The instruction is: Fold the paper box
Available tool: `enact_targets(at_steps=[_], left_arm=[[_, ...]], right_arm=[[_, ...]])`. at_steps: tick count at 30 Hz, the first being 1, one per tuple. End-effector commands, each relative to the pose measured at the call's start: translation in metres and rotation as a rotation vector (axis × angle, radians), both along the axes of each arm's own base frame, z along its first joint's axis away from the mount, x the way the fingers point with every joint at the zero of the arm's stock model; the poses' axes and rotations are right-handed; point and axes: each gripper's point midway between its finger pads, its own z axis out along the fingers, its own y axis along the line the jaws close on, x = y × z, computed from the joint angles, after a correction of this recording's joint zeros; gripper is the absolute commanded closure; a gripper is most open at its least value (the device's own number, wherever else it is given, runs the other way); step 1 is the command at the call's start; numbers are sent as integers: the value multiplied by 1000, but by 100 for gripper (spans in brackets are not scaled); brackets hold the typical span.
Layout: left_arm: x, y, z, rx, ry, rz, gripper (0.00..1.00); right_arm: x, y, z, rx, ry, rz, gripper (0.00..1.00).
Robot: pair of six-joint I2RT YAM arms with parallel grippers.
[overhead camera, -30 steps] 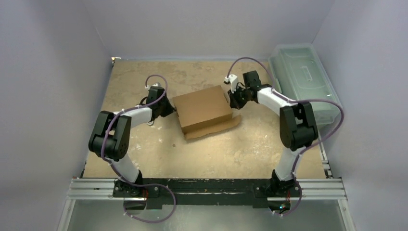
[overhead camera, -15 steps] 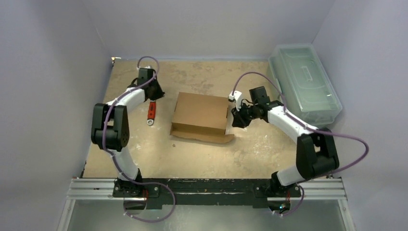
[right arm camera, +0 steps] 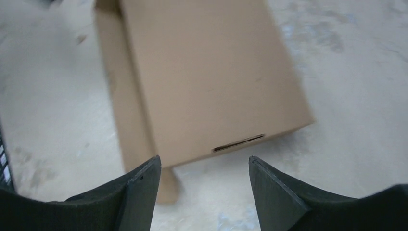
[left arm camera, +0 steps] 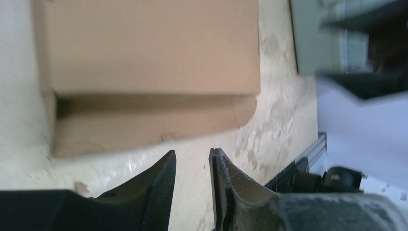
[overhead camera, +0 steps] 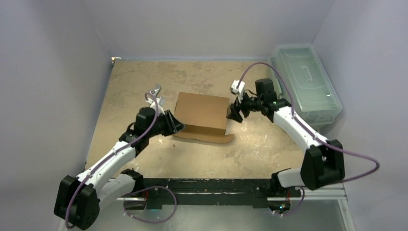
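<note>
The paper box (overhead camera: 201,113) lies flat near the middle of the surface (overhead camera: 139,77), lid panel down and one loose flap (overhead camera: 207,138) spread out on its 6 o'clock side, not yet tucked. Your left fingers (left arm camera: 159,187) sit just off the box's 8 o'clock corner, a narrow gap between them and nothing in it. Your right fingers (right arm camera: 139,192) stand wide apart at the box's 3 o'clock edge, also empty and apart from the cardboard. The translucent plastic bin (overhead camera: 308,86) stands well clear at about 2 o'clock. Expect the box to be light and to skate across the surface under any sideways push, so brace one side while you work the other. The panels look stiff, but they should hinge easily along the creases and could dent if pinched hard. Take the flap by its free edge, away from the crease, and mind the thin slot (right arm camera: 239,142) on the side facing your right wrist.
</note>
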Motion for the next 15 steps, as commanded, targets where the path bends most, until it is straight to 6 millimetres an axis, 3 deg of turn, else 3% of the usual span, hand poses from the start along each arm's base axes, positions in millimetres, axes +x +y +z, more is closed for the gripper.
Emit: enact_targets(at_steps=[1,3,8,12,15], left_arm=[[-15,-21,4,-133,48,73,73],[-10,-25,-2,-144,67,99,74],[8,-42,-14,-142,102,103,75],[19,-50,-27,-142,123,105,75],[26,-53,-37,-124,152,113,75]], right_arm=[[102,2,56,173,-36,-328,31],[124,10,58,255,62,-333,29],[168,22,22,265,284,-312,23],[184,26,1,256,353,-316,22],[185,27,-13,256,394,-309,22]])
